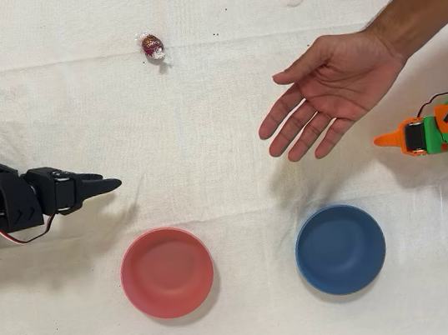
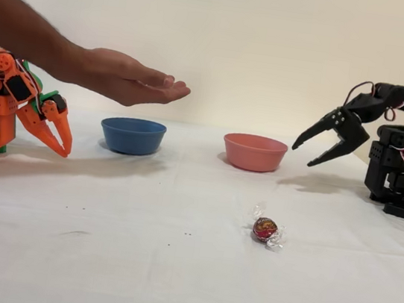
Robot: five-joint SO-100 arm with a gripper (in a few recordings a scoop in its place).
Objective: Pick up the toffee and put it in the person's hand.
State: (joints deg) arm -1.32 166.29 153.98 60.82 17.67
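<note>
You see the worktop under a white cloth, and everything stands or lies on it. In the overhead view the black arm sits at the left edge and the idle orange arm at the right edge. The person's hand comes in from the upper right of the overhead view, palm up and flat with the fingers spread a little; in the fixed view the same hand is held in the air, above and a little behind the blue bowl. The red bowl and the blue bowl stand side by side, well apart from each other, along the lower part of the overhead view. The gripper hangs in the air near the red bowl in the fixed view, and you can see its fingers spread apart with nothing between them. The toffee lies alone on the cloth near the top of the overhead view, well apart from the gripper and from the hand; in the fixed view the toffee lies in front of the red bowl, nearer to the camera.
</note>
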